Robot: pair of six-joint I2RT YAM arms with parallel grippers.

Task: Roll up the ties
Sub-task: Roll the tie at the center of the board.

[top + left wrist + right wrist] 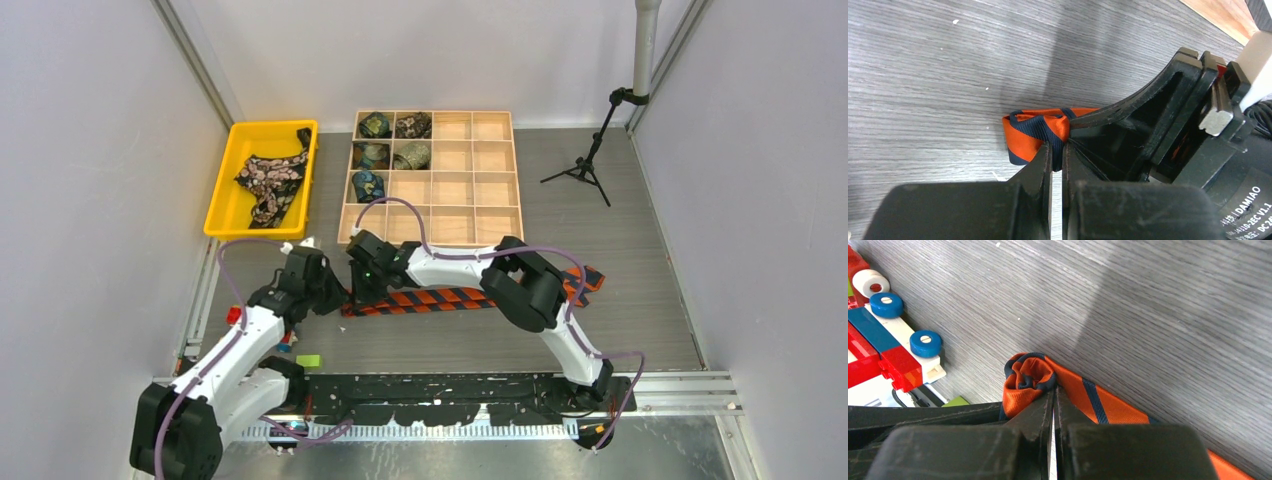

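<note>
The orange-and-black striped tie (450, 297) lies flat across the table's middle, its left end curled into a small roll (1028, 380). My left gripper (340, 296) is shut on that rolled end, seen in the left wrist view (1035, 135). My right gripper (362, 290) is shut on the same roll from the other side (1054, 390). The two grippers meet at the tie's left end. A black tie with pink flowers (268, 180) lies in the yellow bin (226, 210). Several small rolled ties (375, 125) sit in the wooden grid box (480, 175).
The wooden grid box stands just behind the grippers, the yellow bin at the back left. Small coloured toy blocks (308, 360) lie near the left arm, and also show in the right wrist view (883, 335). A black tripod (585, 170) stands at the back right.
</note>
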